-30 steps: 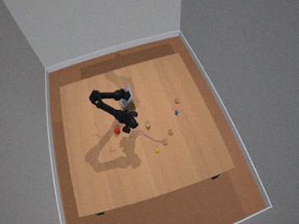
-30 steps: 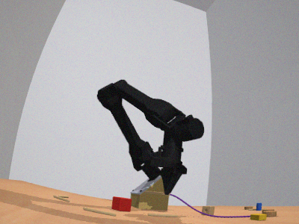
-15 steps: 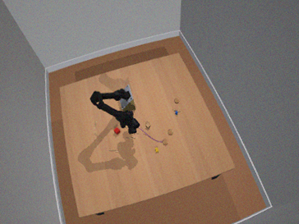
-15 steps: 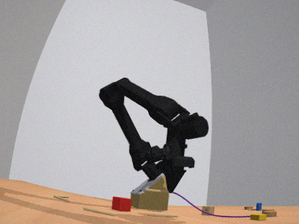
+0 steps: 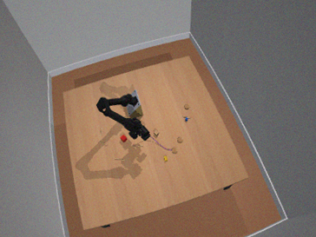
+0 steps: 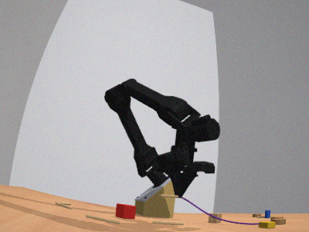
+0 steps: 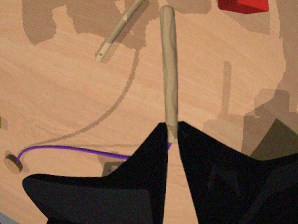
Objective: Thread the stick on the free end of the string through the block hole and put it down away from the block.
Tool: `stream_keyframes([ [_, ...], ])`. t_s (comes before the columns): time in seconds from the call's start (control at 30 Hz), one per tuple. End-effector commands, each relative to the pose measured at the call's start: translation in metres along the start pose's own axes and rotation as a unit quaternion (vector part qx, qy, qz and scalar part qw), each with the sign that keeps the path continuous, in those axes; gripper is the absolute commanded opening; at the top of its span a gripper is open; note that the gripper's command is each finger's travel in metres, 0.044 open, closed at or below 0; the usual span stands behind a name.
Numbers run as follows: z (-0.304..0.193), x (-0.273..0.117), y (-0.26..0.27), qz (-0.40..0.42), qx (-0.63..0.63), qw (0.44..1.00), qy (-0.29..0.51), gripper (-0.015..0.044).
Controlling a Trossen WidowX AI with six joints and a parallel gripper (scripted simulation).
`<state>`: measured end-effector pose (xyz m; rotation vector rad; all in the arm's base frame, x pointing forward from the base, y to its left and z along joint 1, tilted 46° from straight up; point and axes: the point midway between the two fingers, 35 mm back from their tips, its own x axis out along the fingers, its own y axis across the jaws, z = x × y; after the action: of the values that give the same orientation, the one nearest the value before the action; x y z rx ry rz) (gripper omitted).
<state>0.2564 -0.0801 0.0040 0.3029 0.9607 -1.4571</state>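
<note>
"How many sticks were there?"

"One thin, pale wooden stick (image 6: 169, 196) (image 7: 170, 65) in the black gripper (image 5: 148, 138) (image 6: 180, 196) (image 7: 170, 128), plus at least three loose pale wooden sticks (image 5: 119, 159) (image 6: 102, 219) (image 6: 168, 223) (image 6: 62, 205) (image 7: 120, 31). I couldn't settle their exact total."

"And strings?"

"One thin purple string (image 5: 160, 144) (image 6: 201, 210) (image 7: 75, 148)."

"Buttons?"

"Three small, round wooden buttons (image 5: 187, 107) (image 5: 179, 139) (image 5: 174, 150) (image 6: 278, 221) (image 6: 256, 215) (image 7: 13, 163), as far as I could tell."

"Cubes and blocks?"

"One red cube (image 5: 123, 138) (image 6: 126, 211) (image 7: 243, 5), one flat yellow block (image 5: 166, 158) (image 6: 266, 224) and one small brown wooden block (image 5: 156, 132) (image 6: 215, 218) (image 7: 114, 168)."

"Anything blue?"

"One small blue upright piece (image 5: 187, 119) (image 6: 267, 213)."
</note>
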Motion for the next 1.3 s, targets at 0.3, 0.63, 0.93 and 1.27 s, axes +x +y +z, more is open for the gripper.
stream_keyframes([
  [0.3,-0.003,-0.006,0.007,-0.011,-0.246,0.969,0.008,0.0],
  [0.63,-0.004,-0.011,0.012,-0.016,-0.426,0.904,0.016,0.0],
  [0.93,-0.005,-0.016,0.016,-0.019,-0.575,0.818,0.024,0.0],
  [1.27,-0.007,-0.021,0.02,-0.02,-0.72,0.693,0.035,0.0],
])
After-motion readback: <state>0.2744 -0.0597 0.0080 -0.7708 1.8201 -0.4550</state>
